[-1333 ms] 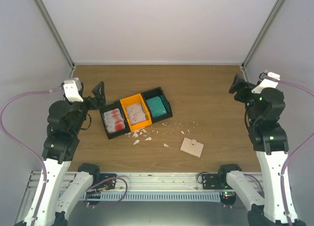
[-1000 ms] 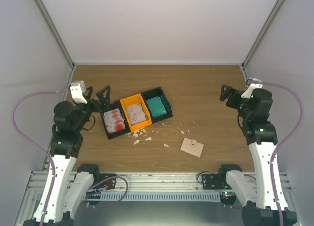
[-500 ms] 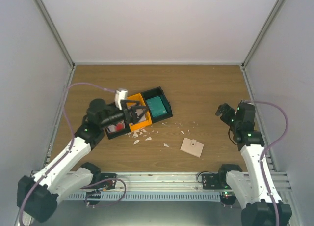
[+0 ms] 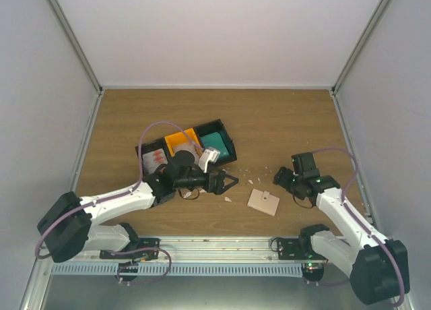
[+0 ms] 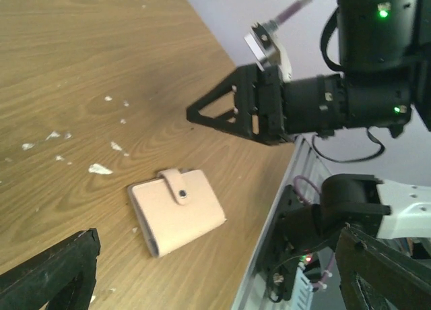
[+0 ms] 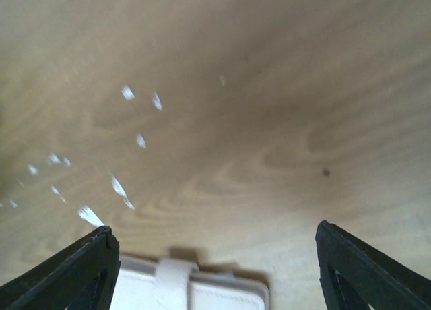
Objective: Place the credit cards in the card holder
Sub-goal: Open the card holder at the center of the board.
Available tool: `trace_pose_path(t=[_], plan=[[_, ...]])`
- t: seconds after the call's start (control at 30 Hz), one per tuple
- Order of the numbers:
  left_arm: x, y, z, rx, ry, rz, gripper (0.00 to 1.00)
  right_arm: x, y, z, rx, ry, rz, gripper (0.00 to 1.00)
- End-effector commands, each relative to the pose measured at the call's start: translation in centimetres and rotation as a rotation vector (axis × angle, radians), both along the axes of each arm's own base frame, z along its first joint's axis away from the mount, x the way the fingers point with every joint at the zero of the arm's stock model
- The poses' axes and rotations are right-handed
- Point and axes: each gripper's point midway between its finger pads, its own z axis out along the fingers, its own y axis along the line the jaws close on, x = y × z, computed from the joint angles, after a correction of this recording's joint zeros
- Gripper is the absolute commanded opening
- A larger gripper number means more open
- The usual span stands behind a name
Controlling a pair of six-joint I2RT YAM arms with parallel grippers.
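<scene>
1. Card holder [image 4: 263, 202]: lies flat on the table [image 4: 289, 121], shut, tab snapped over its face. It sits near the front edge, betw. the two grippers and a little nearer the bases.
2. Teal credit cards [image 4: 215, 144]: stacked in the right black bin [image 4: 231, 150].
3. White-red credit cards [image 4: 155, 163]: in the left black bin [image 4: 144, 156], partly visible.
4. Orange bin [image 4: 180, 139]: it holds white credit cards.
5. Left gripper [image 4: 229, 183]: fingers wide apart, nothing betw. them. It is well above the table, left of the card holder, not touching it.
6. Right gripper [image 4: 278, 177]: fingers wide apart, empty. The right wrist view shows the card holder's tab edge betw. the fingers, further out.
7. Obstruction: the left arm [image 4: 128, 199] lies across the near side of the bin row and covers the fronts of the orange and left bins.
8. White scraps [image 4: 227, 199]: scattered on the table betw. the bins and the card holder, a few just beside it.
</scene>
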Motion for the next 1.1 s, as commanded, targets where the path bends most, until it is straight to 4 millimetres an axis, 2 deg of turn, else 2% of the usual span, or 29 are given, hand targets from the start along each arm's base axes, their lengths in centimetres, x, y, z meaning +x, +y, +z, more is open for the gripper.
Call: trace_pose_path(t=[0.0, 0.2, 0.4, 0.63, 0.7, 0.83, 0.97, 1.07], plan=[[0.6, -0.5, -1.1, -0.019, 0.008, 0.048, 0.96, -3.3, 1.2, -2.5, 0.025, 0.111, 0.052, 0.76], [0.0, -0.7, -3.7, 0.0, 0.063, 0.057, 0.96, -5.2, 2.1, -4.3, 0.012, 0.17, 0.115, 0.63], [-0.1, -0.3, -5.7, 0.036, 0.111, 0.086, 0.92, -6.6, 4.0, -5.5, 0.098, 0.209, 0.18, 0.48], [0.1, 0.9, -8.5, 0.098, 0.195, 0.164, 0.82, -8.0, 6.8, -5.4, 0.273, 0.231, 0.249, 0.34], [0.3, 1.3, -10.0, 0.144, 0.239, 0.2, 0.76, -8.3, 7.7, -5.3, 0.334, 0.242, 0.261, 0.33], [-0.2, 1.8, -12.7, 0.215, 0.322, 0.217, 0.72, -8.8, 9.6, -5.3, 0.467, 0.264, 0.282, 0.33], [-0.8, 1.9, -14.2, 0.226, 0.384, 0.212, 0.68, -8.1, 10.5, -4.9, 0.511, 0.24, 0.305, 0.34], [-1.4, 1.7, -14.8, 0.218, 0.415, 0.194, 0.65, -7.7, 10.2, -4.5, 0.469, 0.213, 0.337, 0.42]])
